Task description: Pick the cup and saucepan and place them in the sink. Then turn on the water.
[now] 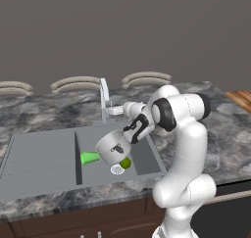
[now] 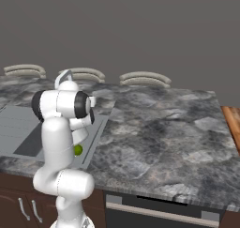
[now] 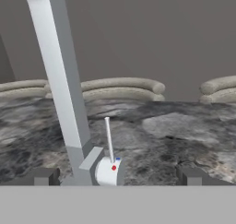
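Note:
The sink (image 1: pixel 44 154) is set into the counter at left. In its basin (image 1: pixel 142 156) the green cup (image 1: pixel 89 157) lies on its side, and the silver saucepan (image 1: pixel 113 148) leans tilted beside it. My gripper (image 1: pixel 113 110) is open and empty, level with the faucet (image 1: pixel 104 99) base behind the basin. In the hand view the gripper (image 3: pixel 117 177) faces the faucet (image 3: pixel 60 80); its thin handle lever (image 3: pixel 109 138) rises from a white base with red and blue dots, between and just beyond my fingertips (image 3: pixel 44 176).
A small yellow-green ball (image 1: pixel 125 163) lies by the drain (image 1: pixel 117 170) and shows again as the ball (image 2: pixel 78 150) beside the arm. Marbled counter (image 2: pixel 164 128) stretches to the right. Curved stool backs (image 1: pixel 76 83) stand behind the counter.

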